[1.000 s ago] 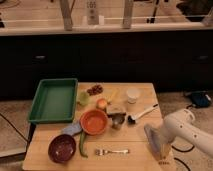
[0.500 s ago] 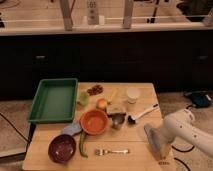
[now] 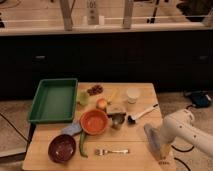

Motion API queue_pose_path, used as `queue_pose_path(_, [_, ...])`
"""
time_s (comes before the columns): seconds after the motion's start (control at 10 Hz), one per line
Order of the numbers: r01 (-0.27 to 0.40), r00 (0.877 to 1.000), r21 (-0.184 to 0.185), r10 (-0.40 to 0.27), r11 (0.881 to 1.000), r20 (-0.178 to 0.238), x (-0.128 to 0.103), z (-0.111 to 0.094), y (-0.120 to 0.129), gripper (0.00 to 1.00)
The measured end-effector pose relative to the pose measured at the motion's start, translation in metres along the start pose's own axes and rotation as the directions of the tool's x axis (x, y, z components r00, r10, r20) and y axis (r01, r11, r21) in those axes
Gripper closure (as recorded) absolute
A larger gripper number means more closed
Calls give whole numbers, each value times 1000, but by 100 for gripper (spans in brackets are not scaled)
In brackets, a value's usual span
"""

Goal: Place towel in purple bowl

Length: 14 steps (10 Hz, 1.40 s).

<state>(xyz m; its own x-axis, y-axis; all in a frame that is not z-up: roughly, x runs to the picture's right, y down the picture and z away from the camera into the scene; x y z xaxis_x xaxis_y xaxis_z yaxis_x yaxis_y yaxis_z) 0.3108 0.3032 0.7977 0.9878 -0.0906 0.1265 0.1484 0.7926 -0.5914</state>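
At the front right corner of the bench (image 3: 131,137) hangs the hand (image 3: 154,141), carried on a white arm (image 3: 187,131) that reaches in from the right. Whether the hand is spread or pressed together cannot be told. To its left a fork (image 3: 112,150) lies flat near the front edge. Up and left of the hand a brush (image 3: 143,113) lies slanted, its dark head toward the middle of the bench. Just beside that head stands a metal cup (image 3: 118,121), close against the right side of an orange bowl (image 3: 93,121). Behind the brush, toward the back right, stands a white cup (image 3: 132,95). An orange fruit (image 3: 102,104) sits just behind the orange bowl. The towel (image 3: 72,129), a small blue-grey heap, lies against the orange bowl's left rim. It is well apart from the hand, with the orange bowl and metal cup between them. Just in front of the towel and a little left, near the front left corner, sits the purple bowl (image 3: 62,148); the towel is outside it, on the bench top. A long green vegetable (image 3: 82,144) lies between the purple bowl and the fork. Farthest from the hand, a green tray (image 3: 54,99) fills the back left of the bench.
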Motion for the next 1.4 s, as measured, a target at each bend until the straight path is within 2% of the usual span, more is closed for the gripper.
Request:
queue_pose_path(0.2, [-1,1000,1,1,1000,1,0,-1,0,42])
queue_pose_path(0.3, [-2,1000,-6,2,1000,1,0,-2,2,55])
queue_pose_path(0.5, [-3,1000,-1,3,1000,1,0,-6,1,72])
queue_pose_path(0.7, [-2,1000,3,2,1000,1,0,-11,0,92])
queue_pose_path(0.8, [2,1000,2,-2,1000,0,0,-12,-1,98])
queue_pose_path(1.0, [-2,1000,-5,2,1000,1,1,-13,3,100])
queue_pose_path(1.1, [-1,1000,-22,1,1000,-6,0,-17,4,100])
queue_pose_path(1.4, [9,999,-55,-10,998,-33,-2,-34,3,100])
